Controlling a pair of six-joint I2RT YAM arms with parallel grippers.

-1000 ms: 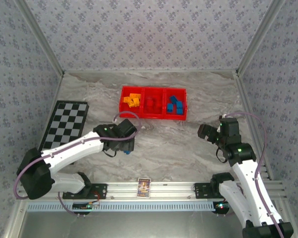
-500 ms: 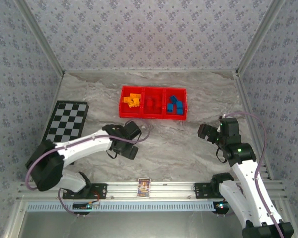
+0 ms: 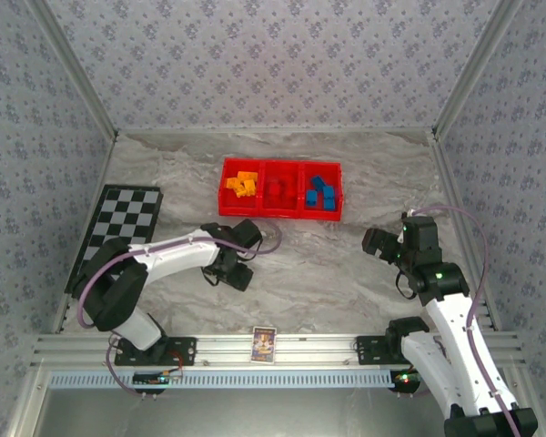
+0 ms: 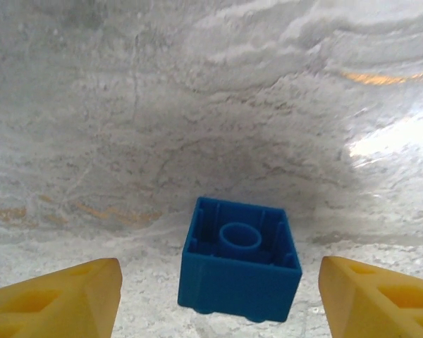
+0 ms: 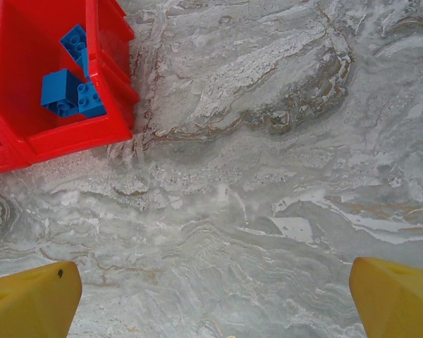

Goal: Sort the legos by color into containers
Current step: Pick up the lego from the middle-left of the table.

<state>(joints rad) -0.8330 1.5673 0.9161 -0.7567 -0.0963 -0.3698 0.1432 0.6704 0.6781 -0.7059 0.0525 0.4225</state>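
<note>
A blue lego (image 4: 240,260) lies upside down on the marble table, its hollow underside facing up. My left gripper (image 4: 220,283) is open around it, and both yellow fingers (image 4: 70,296) stand clear of its sides. From above, the left gripper (image 3: 236,268) is low over the table in front of the red tray (image 3: 281,213). The tray holds orange-yellow legos (image 3: 244,185) in its left compartment, red legos (image 3: 275,189) in the middle one and blue legos (image 3: 320,194) in the right one. My right gripper (image 3: 379,242) hovers open and empty to the right. Its wrist view takes in the tray's corner (image 5: 77,130) with blue legos (image 5: 70,88).
A black-and-white checkered board (image 3: 120,228) lies at the left. A small printed card (image 3: 264,344) stands on the near rail between the arm bases. Patterned walls close in the table on three sides. Bare marble (image 5: 268,176) lies below my right gripper (image 5: 213,282).
The left arm's elbow has swung to the right and the gripper has turned and settled lower over the blue lego. The right arm has not moved.
</note>
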